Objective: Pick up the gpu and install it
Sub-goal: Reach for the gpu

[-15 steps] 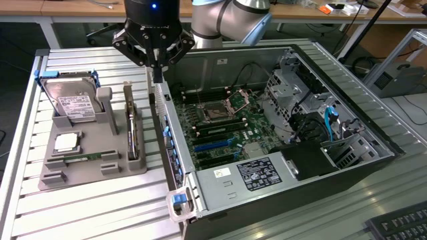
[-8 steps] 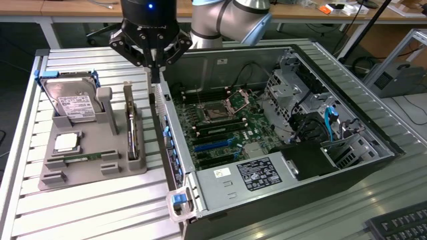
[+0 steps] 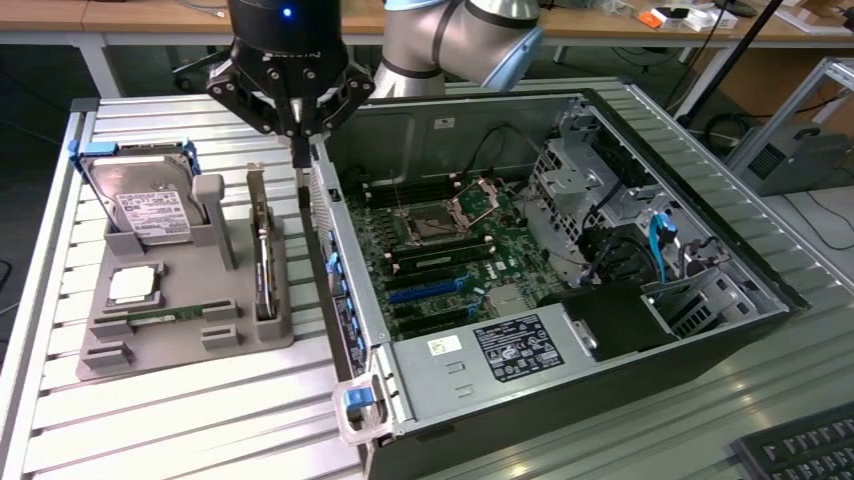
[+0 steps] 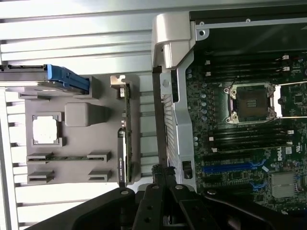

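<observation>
The black gripper (image 3: 304, 150), fingers pinched shut on nothing, hangs over the open computer case's silver wall (image 3: 320, 215), just beside the thin green-and-black gpu card (image 3: 263, 255) standing on edge in its grey plastic tray (image 3: 174, 350), so lowering like this risks striking wall or card.

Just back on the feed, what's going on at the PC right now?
The arm's gripper, shut with nothing visibly in it, hangs over the wall of the open PC case beside the grey parts holder. The gpu stands on edge in its slot in that holder, not yet picked up. The hard drive sits there too.
</observation>
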